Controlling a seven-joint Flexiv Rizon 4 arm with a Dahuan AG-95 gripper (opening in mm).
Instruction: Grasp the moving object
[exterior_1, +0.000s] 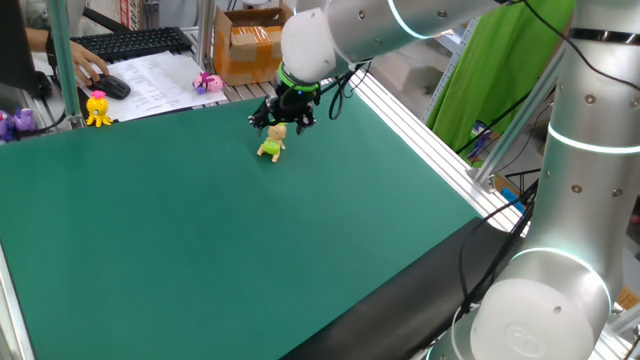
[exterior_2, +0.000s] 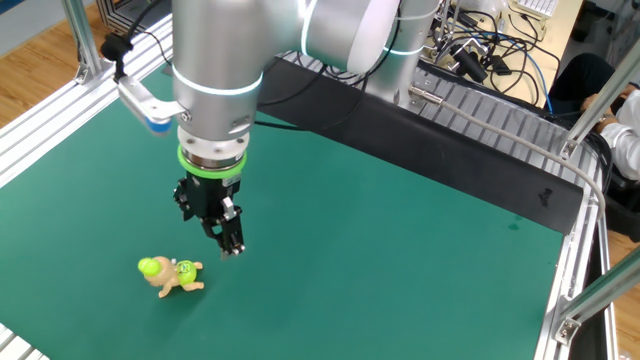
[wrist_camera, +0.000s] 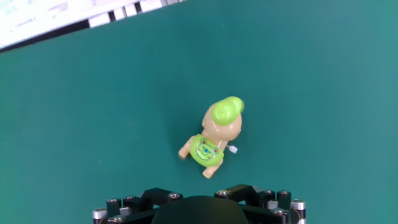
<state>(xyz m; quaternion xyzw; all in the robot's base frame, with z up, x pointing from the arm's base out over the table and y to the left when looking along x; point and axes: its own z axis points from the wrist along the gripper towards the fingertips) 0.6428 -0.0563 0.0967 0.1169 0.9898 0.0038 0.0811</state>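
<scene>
The arm (exterior_2: 215, 60) is glossy silver-white, with glowing pale rings at its joints, a green collar above the black tool (exterior_2: 228, 243), and black cables.

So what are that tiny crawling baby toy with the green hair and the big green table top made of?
The tiny tan baby toy with green hair and a yellow-green back looks like moulded plastic: smooth, glossy, with solid colours and a small white knob on its side. The dark green table cover looks like a matte mat, perhaps rubber or felt: flat, even, with no glare. The pictures leave that open.
</scene>
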